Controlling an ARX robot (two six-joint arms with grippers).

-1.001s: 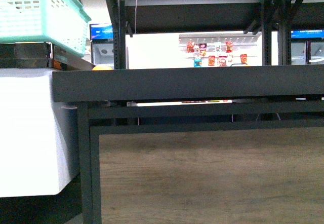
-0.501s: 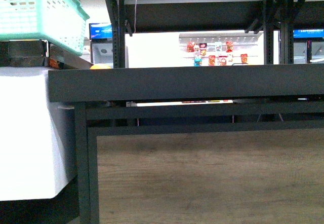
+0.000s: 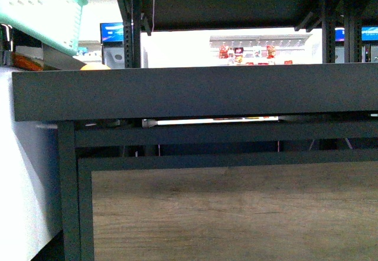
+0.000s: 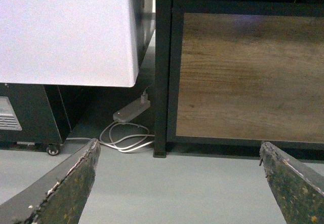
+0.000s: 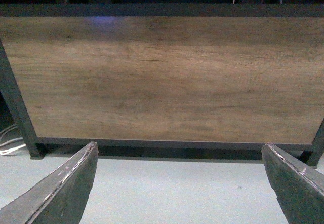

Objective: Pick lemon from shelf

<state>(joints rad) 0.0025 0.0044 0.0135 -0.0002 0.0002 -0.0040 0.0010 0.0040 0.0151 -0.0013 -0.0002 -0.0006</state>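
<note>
Shelf (image 3: 195,93), left gripper (image 4: 179,144), right gripper (image 5: 179,145), both spread

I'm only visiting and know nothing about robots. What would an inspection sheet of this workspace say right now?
Surface: black shelf tray seen edge-on, its inside hidden; wood panel below.
Job's things: lemon not seen; an orange-yellow sliver peeks over the tray rim, too little to identify.
Clutter: teal basket above a white cabinet.
Grippers: left gripper and right gripper both open, empty, low over the floor, facing the panel.
Cables: white cable and power strip on the floor by the shelf's leg.
Surroundings: store shelves with packets behind.
</note>
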